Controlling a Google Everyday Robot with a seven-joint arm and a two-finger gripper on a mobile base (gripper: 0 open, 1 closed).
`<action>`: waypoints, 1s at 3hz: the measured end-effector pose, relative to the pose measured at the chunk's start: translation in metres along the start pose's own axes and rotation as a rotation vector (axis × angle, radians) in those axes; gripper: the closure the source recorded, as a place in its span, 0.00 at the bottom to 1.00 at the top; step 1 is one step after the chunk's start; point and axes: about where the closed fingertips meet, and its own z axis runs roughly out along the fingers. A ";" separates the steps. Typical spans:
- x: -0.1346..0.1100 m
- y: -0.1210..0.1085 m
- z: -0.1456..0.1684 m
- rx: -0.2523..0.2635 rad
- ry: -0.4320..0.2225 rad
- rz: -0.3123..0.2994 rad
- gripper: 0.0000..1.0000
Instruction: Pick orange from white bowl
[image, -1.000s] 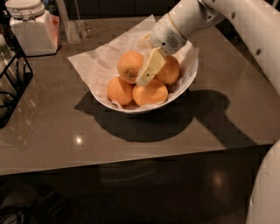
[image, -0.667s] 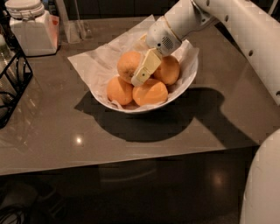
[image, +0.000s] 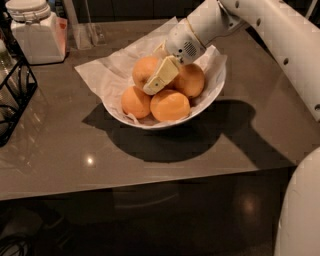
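The white bowl (image: 212, 92) sits mid-table, lined with crumpled white paper, and holds several oranges. The duller, tan orange (image: 144, 72) lies at the back left of the pile; no blotch shows on it from here. My gripper (image: 159, 64) reaches down into the bowl from the upper right and is open. One cream finger (image: 161, 76) rests between the tan orange and a browner orange (image: 191, 80) to its right. The other finger is mostly hidden behind the pile. Two brighter oranges (image: 170, 105) lie at the front.
A white lidded jar (image: 32, 30) stands at the back left. A black wire rack (image: 15, 97) sits at the left edge. A clear stand (image: 87, 30) is behind the bowl. My white arm (image: 280, 35) crosses the upper right.
My gripper has shifted a little to the left over the pile, toward the back-left orange. The oranges have shifted slightly to the left and the bowl has not moved.
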 end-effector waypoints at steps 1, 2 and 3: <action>0.000 0.000 0.000 0.000 0.000 0.000 0.66; 0.000 0.000 0.000 0.000 0.000 0.000 0.89; -0.002 0.000 0.001 -0.003 0.000 -0.006 1.00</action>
